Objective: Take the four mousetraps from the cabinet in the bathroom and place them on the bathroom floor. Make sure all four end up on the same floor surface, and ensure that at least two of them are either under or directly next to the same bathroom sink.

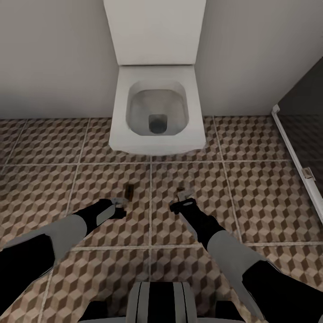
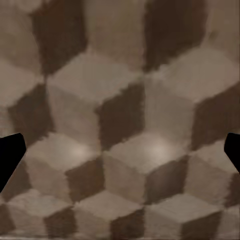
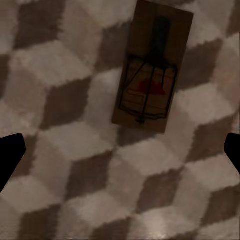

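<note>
Floor: cube-patterned bathroom floor (image 1: 251, 188), with a white toilet (image 1: 157, 112) against the wall ahead.
Traps: one mousetrap (image 1: 130, 192) lies flat ahead of the left gripper (image 1: 120, 204); another mousetrap (image 3: 150, 70) lies under the right gripper (image 1: 179, 202).
Grippers: both spread wide and empty, fingertips at the wrist views' edges, low over the tiles.
Sink: I see none here.
Advice: lift both arms straight up, touching neither trap; I'd doubt this spot satisfies the sink condition.
</note>
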You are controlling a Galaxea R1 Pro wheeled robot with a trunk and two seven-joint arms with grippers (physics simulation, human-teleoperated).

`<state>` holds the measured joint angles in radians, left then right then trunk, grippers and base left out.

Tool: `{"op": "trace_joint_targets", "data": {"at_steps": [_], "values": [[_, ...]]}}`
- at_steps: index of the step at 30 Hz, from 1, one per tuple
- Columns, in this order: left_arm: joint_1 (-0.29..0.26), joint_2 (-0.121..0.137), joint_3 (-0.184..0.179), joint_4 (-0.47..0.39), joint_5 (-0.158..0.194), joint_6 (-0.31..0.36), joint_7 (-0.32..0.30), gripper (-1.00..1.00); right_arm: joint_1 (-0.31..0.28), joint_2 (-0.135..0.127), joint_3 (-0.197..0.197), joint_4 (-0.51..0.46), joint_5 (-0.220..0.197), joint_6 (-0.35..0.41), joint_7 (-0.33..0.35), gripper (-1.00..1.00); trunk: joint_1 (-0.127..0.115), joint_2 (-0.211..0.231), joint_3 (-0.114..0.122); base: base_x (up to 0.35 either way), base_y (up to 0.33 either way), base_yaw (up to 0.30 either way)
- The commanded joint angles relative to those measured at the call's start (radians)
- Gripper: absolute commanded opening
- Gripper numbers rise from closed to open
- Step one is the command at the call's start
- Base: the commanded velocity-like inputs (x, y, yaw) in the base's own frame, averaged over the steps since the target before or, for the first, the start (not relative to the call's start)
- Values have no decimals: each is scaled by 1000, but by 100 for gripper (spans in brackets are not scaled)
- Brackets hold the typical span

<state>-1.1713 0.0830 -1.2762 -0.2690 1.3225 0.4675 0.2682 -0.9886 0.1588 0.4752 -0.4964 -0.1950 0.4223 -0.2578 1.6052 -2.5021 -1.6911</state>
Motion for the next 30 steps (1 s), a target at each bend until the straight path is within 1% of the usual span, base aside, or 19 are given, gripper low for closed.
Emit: {"op": "trace_joint_targets", "data": {"at_steps": [1,25,30], "values": [[-1,1,-6,-4,11,2,9,100,-1,-1,8,-1,-11,4,-9,100,-1,0,-1,-319,0,0],[-1,1,-6,-3,11,1,9,100,-1,1,8,-1,-11,4,-9,100,-1,0,-1,-333,0,0],[-1,1,-6,-4,11,1,9,100,-1,1,8,-1,-11,4,-9,100,-1,0,-1,-256,0,0]]}}
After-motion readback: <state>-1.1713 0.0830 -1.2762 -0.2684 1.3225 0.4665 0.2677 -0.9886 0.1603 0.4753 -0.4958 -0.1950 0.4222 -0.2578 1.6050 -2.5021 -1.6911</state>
